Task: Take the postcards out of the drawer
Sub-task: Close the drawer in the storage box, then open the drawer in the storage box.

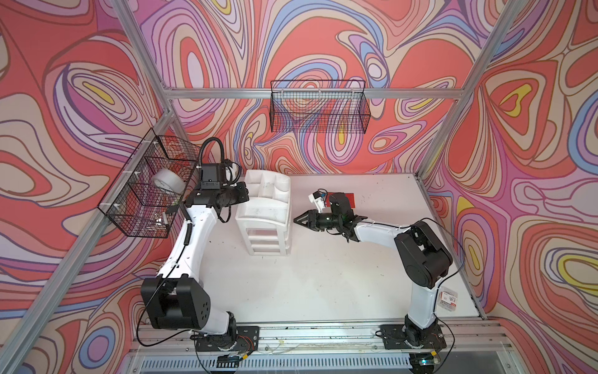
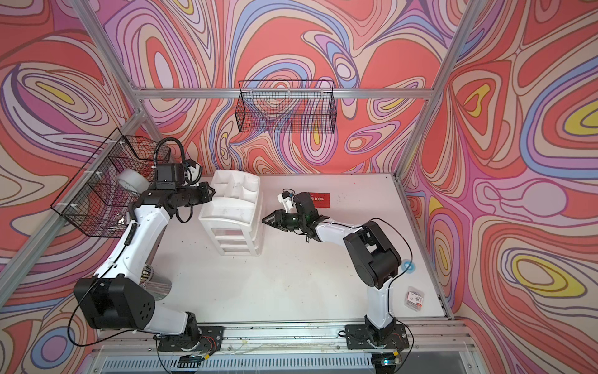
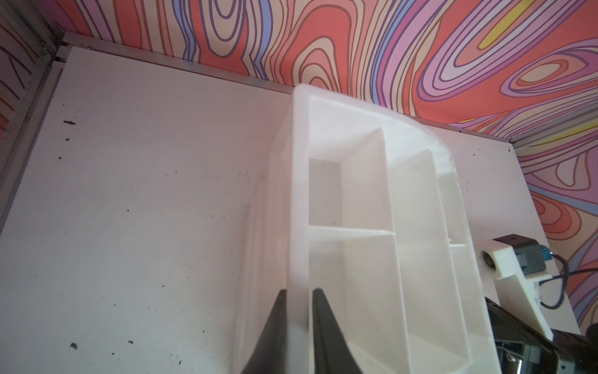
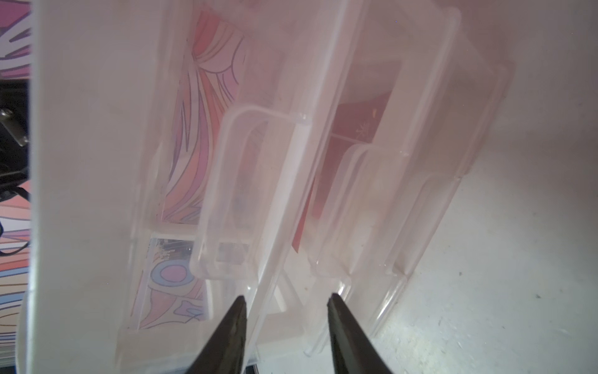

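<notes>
1. Step in hand, as I read it: getting a drawer open. In both top views all three fronts look pushed in, with a faint red behind the uppermost drawer [image 1: 264,233].
2. The left claw [image 3: 299,291] has its fingers close together, pinching the side wall of the white organizer [image 1: 263,212] at its compartmented top. I judge it is steadying the unit.
3. The right claw [image 4: 287,299] has its fingers apart and holds nothing. It sits just beside the organizer's right side, tips near the clear drawer handles.
4. The postcards [image 4: 356,128] show red through clear plastic, inside a drawer. One loose postcard [image 2: 321,200] lies out on the bench [image 1: 307,285], behind the right arm.
5. Next move calls for the right claw to close on one handle lip and pull straight out while the organizer is held from sliding. The lip is thin and easy to miss.
6. Hard to make out:
   - The right wrist view is milky, so I cannot tell which handle the tips face.
   - The cards inside cannot be counted.
   - The loose postcard is part-covered by the wrist.
</notes>
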`<move>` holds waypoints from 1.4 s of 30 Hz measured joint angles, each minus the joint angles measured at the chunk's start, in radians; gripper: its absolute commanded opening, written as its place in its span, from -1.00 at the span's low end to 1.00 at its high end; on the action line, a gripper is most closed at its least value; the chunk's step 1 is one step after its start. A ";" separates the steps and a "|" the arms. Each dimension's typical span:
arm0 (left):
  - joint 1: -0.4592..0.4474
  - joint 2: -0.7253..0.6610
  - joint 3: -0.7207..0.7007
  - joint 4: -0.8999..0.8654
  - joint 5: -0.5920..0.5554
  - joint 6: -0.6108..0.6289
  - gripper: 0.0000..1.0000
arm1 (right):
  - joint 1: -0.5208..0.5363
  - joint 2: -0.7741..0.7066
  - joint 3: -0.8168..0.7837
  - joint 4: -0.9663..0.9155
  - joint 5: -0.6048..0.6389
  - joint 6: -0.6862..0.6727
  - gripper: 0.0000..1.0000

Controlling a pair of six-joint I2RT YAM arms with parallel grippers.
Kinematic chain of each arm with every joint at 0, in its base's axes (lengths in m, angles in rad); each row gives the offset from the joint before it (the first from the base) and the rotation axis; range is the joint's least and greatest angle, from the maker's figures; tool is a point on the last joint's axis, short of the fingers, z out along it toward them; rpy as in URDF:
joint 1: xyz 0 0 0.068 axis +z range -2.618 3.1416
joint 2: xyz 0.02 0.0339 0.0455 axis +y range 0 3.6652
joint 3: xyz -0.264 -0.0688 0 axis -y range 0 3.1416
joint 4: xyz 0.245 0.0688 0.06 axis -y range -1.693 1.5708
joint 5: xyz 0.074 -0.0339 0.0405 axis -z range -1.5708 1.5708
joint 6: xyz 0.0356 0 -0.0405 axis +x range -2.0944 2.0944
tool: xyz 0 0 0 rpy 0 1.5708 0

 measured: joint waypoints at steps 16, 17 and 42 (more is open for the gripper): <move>0.000 0.008 0.006 0.003 -0.003 0.002 -1.00 | -0.002 0.129 -0.083 0.471 0.005 0.253 0.20; 0.000 0.008 0.006 0.002 -0.003 0.002 -1.00 | -0.002 0.133 -0.085 0.481 0.004 0.259 0.22; 0.000 0.008 0.003 0.010 0.002 0.004 -1.00 | -0.002 0.311 0.014 0.753 -0.023 0.438 0.32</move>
